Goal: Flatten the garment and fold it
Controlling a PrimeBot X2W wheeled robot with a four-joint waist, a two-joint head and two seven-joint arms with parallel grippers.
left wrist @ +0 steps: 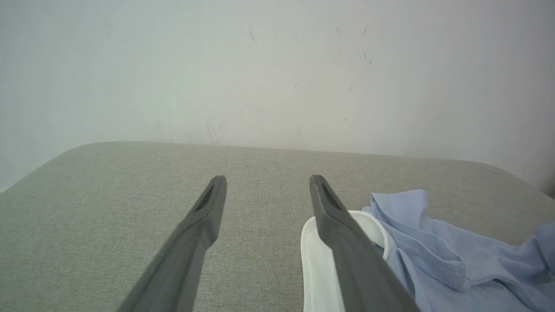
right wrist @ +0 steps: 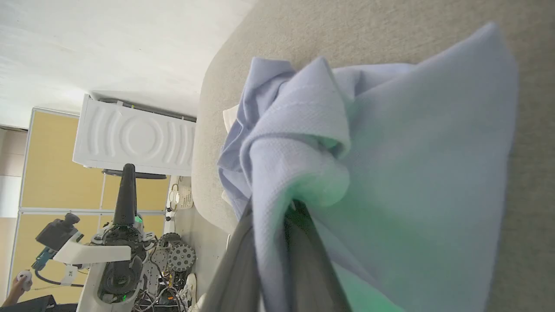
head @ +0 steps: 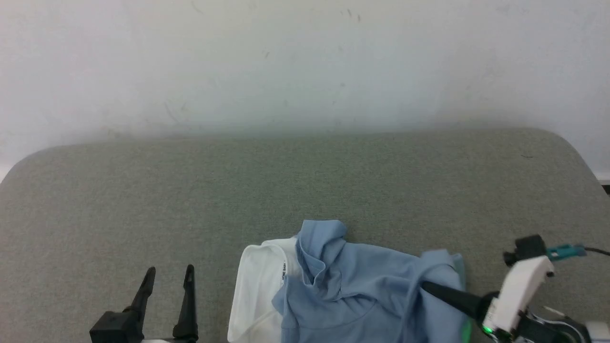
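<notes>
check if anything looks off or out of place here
The garment lies crumpled in a heap at the near edge of the grey surface, a separate white item under it poking out on the left, nowhere near flat. The right gripper is shut on a bunched fold; the left gripper is open beside it.

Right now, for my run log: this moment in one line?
right claw: shut on crumpled soft light-blue shirt; left claw: open; surface: grey fabric table; fold: not started
</notes>
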